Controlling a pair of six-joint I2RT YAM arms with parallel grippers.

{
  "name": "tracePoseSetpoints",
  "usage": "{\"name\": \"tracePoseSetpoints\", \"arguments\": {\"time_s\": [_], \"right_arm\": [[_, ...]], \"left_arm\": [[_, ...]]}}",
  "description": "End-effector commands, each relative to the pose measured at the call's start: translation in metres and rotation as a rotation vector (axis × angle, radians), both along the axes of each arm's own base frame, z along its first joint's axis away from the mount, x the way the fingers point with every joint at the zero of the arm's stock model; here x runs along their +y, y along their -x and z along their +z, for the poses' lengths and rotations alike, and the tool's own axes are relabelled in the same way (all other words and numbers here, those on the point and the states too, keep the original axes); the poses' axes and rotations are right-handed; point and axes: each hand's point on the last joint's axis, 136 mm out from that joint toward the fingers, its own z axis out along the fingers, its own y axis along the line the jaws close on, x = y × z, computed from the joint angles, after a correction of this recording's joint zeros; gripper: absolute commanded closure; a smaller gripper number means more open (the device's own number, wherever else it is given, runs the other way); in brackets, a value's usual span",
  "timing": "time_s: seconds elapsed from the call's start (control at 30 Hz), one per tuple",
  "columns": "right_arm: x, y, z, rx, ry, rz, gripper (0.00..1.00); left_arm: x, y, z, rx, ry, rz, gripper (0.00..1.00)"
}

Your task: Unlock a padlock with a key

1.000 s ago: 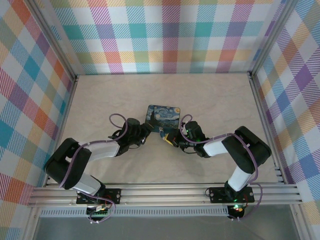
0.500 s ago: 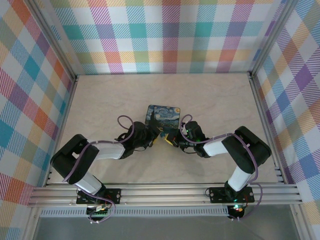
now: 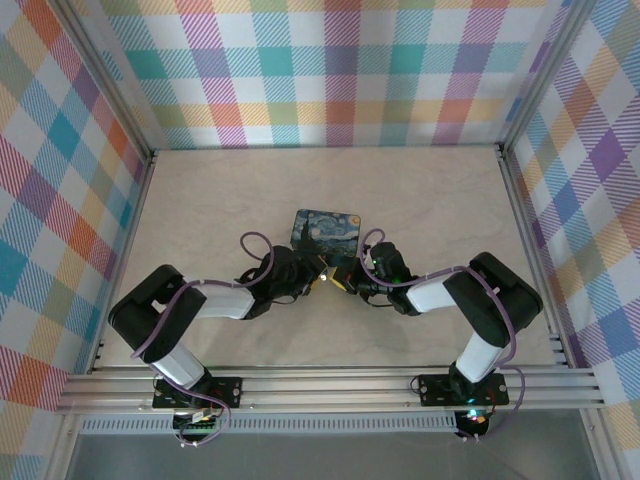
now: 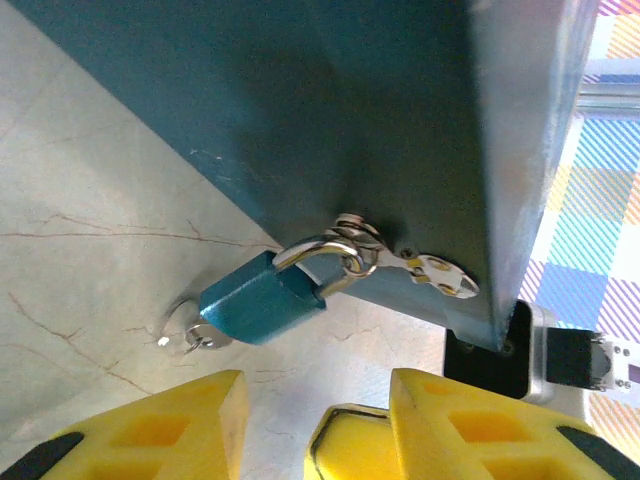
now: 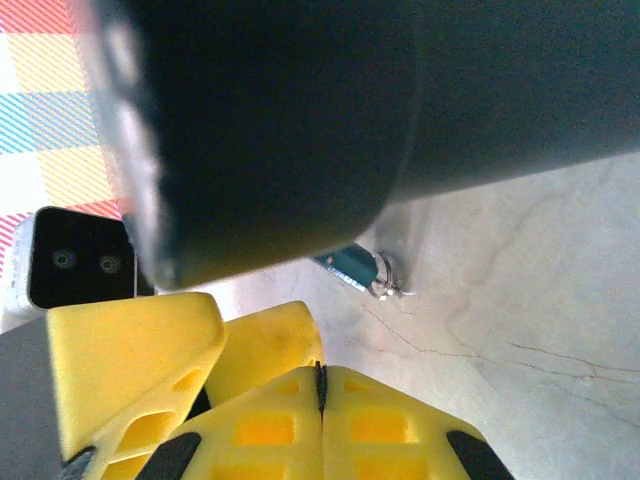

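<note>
The padlock (image 4: 262, 300), a small blue body on a silvery shackle, hangs from the hasp on the side of the dark-blue tin (image 4: 330, 110) and rests on the table. The key (image 4: 197, 338) with its thin ring sticks out of the body's lower end. My left gripper (image 4: 318, 392) is open just short of the padlock, with nothing between its yellow fingers (image 4: 150, 430). My right gripper (image 5: 320, 370) is shut on nothing, close by under the tin's corner, with the padlock (image 5: 350, 265) a little ahead of it. From above, both grippers (image 3: 318, 274) (image 3: 346, 283) meet at the tin's near edge (image 3: 327, 230).
The starry-night tin stands mid-table on the pale marbled table top (image 3: 200, 200). Plaid walls (image 3: 320, 70) close in the back and both sides. An aluminium rail (image 3: 320, 385) runs along the near edge by the arm bases.
My left arm has swung right toward the tin's near edge and the right gripper, its jaws narrowing a little. The right arm has stayed still.
</note>
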Motion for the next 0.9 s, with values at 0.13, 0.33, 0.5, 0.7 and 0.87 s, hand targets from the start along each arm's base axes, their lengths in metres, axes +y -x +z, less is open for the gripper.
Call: {"name": "tracePoseSetpoints", "arguments": {"time_s": [0.13,0.33,0.5,0.7,0.87], "right_arm": [[0.004,-0.005,0.007,-0.034,-0.022,0.006,1.00],[-0.007,-0.005,0.014,-0.147,0.091,0.030,0.87],[-0.010,0.000,0.022,-0.265,0.219,0.065,0.71],[-0.005,0.000,0.024,-0.342,0.273,0.075,0.58],[0.005,-0.005,0.019,-0.385,0.288,0.084,0.54]], "left_arm": [[0.000,-0.001,0.003,-0.025,-0.022,0.008,0.58],[0.019,0.001,0.014,-0.071,-0.142,0.013,0.57],[0.033,0.000,0.020,-0.088,-0.184,0.021,0.55],[0.049,-0.003,0.020,-0.091,-0.196,0.033,0.55],[0.061,0.001,0.021,-0.096,-0.206,0.039,0.55]]}}
